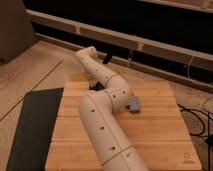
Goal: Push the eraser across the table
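Observation:
My white arm (107, 125) reaches from the near edge across the bamboo-coloured table (160, 125) and bends at an elbow mid-table. Its forearm runs up-left to the wrist (86, 54) over the far left corner. My gripper (90, 76) hangs below that wrist at the table's far left edge, largely hidden by the arm. The white eraser does not show; it is hidden or out of view. A small blue-grey block (134, 105) lies just right of the elbow.
A dark grey mat (35, 125) lies on the floor along the table's left side. A small yellowish thing (75, 77) sits at the far left corner. Cables (200, 117) trail on the floor at right. A dark logo (189, 161) marks the near right corner.

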